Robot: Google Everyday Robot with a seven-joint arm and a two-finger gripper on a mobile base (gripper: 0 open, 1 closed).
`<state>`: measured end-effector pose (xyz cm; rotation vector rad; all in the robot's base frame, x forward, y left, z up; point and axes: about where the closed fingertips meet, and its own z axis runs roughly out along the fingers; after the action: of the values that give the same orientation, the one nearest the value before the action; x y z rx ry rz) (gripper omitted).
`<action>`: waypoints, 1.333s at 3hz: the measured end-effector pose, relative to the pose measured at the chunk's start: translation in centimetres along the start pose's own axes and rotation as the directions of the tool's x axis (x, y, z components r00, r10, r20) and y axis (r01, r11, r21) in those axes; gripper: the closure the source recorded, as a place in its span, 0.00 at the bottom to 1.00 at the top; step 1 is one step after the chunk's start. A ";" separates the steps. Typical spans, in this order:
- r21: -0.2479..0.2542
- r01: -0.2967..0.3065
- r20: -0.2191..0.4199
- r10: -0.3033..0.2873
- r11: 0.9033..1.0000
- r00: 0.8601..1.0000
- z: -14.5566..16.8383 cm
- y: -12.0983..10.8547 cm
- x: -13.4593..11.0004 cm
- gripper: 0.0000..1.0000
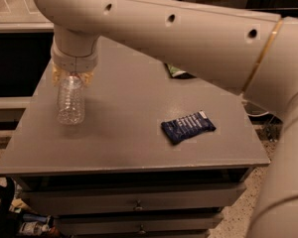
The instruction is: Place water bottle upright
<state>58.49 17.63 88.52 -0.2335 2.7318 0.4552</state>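
Tilted near left edge of smooth grey table (pixel 129 98): clear ribbed plastic water bottle (pixel 71 103). Clamped on its top from above: gripper (pixel 73 77), amber-tinted, under rounded cream arm (pixel 188 33). Well apart to the right, flat on the tabletop: crinkled dark blue packet (pixel 187 126).

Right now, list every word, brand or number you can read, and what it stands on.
No text can be read.
Pale print on the blue packet on the table: too blurred.
No readable label on the water bottle, beneath the end effector at the table's left.
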 end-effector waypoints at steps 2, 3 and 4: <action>-0.038 0.132 0.253 -0.118 0.991 0.960 -6.1 -3.2 -3.3 1.00; -0.021 0.226 0.359 -0.204 0.974 0.911 -8.6 -3.6 -4.6 1.00; -0.004 0.361 0.476 -0.316 0.932 0.821 -11.8 -3.4 -6.6 1.00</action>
<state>61.55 11.13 100.46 -0.5496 2.1357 0.4662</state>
